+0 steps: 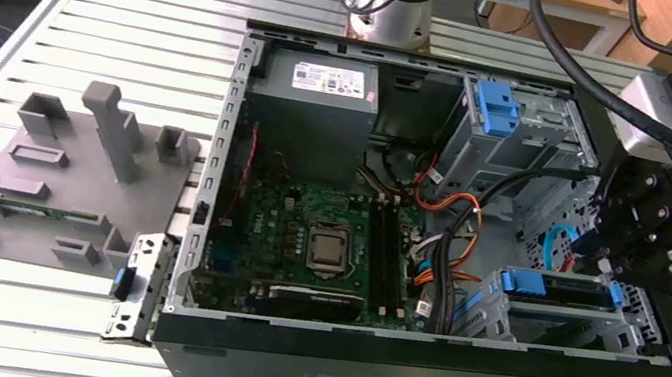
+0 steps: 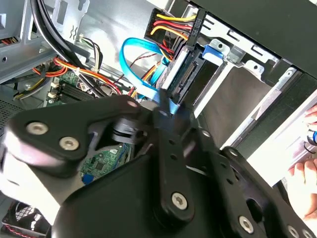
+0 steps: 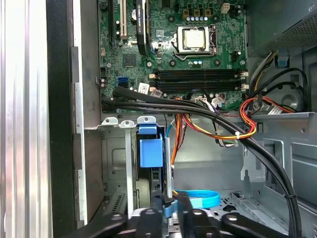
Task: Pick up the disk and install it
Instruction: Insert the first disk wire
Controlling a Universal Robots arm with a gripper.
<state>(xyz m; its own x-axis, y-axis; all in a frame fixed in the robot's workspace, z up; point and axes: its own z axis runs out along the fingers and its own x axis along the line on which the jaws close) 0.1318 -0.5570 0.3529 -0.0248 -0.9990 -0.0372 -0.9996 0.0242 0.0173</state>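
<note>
The disk (image 1: 559, 288), silver with a blue bracket, sits inside the lower drive cage of the open computer case (image 1: 322, 369), at the exterior view's right. In the first wrist view the disk (image 3: 150, 151) is edge-on, its blue end tab toward the motherboard. In the second wrist view the disk (image 2: 177, 74) has a power plug at its end. My gripper (image 1: 604, 259) hangs just above that cage. The gripper (image 2: 163, 115) has its fingers drawn together, clear of the disk. A blue flat cable (image 3: 200, 200) ends at the gripper (image 3: 168, 212); whether it is pinched is unclear.
Black and orange cable bundles (image 3: 213, 119) cross between the cage and the motherboard (image 1: 301, 234). A second blue bracket (image 1: 495, 107) sits in the upper cage. A grey fixture block (image 1: 68, 176) lies on the slatted table. A person's hand (image 2: 303, 183) shows beyond the case.
</note>
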